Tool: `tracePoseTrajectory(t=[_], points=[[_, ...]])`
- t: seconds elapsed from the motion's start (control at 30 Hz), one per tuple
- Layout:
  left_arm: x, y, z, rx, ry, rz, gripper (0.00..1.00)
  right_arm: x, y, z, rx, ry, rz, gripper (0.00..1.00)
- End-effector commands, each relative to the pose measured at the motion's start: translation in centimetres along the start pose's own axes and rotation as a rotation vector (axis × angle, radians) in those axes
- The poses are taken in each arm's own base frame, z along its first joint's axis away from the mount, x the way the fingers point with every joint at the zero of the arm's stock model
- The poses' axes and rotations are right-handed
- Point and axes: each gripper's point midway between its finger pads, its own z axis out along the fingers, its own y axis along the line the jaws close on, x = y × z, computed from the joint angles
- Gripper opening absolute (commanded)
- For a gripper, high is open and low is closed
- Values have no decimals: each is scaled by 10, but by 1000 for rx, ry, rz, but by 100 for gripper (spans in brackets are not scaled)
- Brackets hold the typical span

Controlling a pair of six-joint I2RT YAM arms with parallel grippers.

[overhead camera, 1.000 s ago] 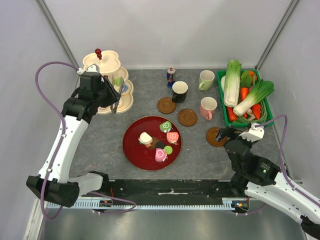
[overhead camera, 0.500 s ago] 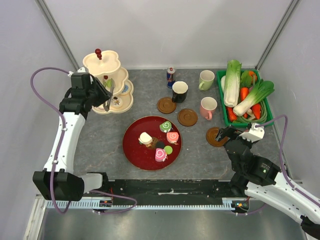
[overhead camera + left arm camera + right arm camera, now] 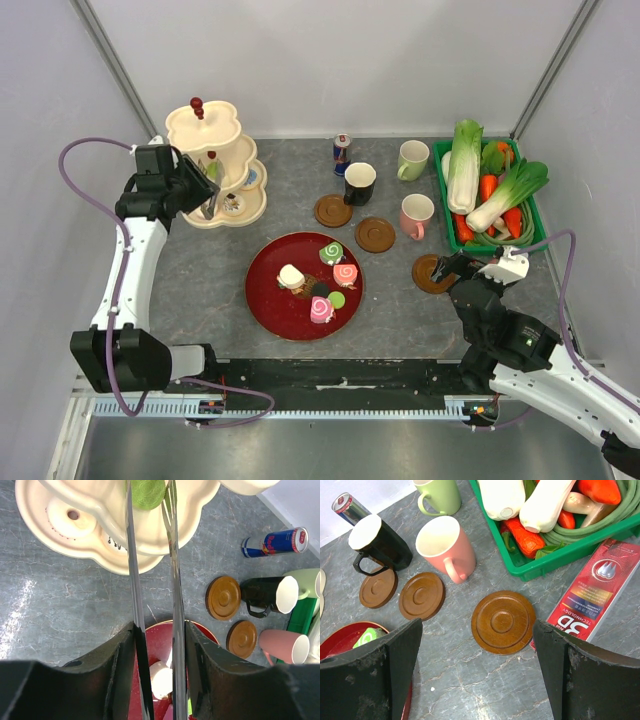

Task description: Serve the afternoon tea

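My left gripper (image 3: pixel 203 195) (image 3: pixel 160 630) holds metal tongs (image 3: pixel 172 555). The tong tips pinch a green macaron (image 3: pixel 145 490) (image 3: pixel 213 171) over a tier of the cream tiered stand (image 3: pixel 215 128) (image 3: pixel 75 520). The red plate (image 3: pixel 262 290) holds a white pastry (image 3: pixel 291 276), green (image 3: pixel 331 253) and pink (image 3: pixel 345 273) swirl rolls and a few more. The black mug (image 3: pixel 359 183) (image 3: pixel 377 542), pale green mug (image 3: pixel 412 160) (image 3: pixel 440 495) and pink mug (image 3: pixel 416 215) (image 3: pixel 447 547) stand at the back. My right gripper (image 3: pixel 445 268) (image 3: pixel 477 645) is open and empty above a wooden coaster (image 3: pixel 503 621).
Two more coasters (image 3: pixel 333 210) (image 3: pixel 375 234) lie between the plate and mugs. A drink can (image 3: pixel 342 152) stands behind the black mug. A green crate of vegetables (image 3: pixel 490 190) fills the back right. A red box (image 3: pixel 592 590) lies beside the right coaster.
My left arm has pulled back and to the left, carrying the tongs with the green macaron in over the tiered stand. The right arm has not moved.
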Motion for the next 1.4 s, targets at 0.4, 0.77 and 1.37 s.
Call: tracePoseTrajectory(t=[0.4,0.77,1.37], points=[[-11,-17,-22,79,-36,23,54,-7,-6,-1,22,-29,28,98],[20,-32,-64,234,-1,41,54,-10,-6,-2,23,-36,33,98],[125,-51,-130,540,218,101,56,-8,-7,-1,33,-36,32,98]])
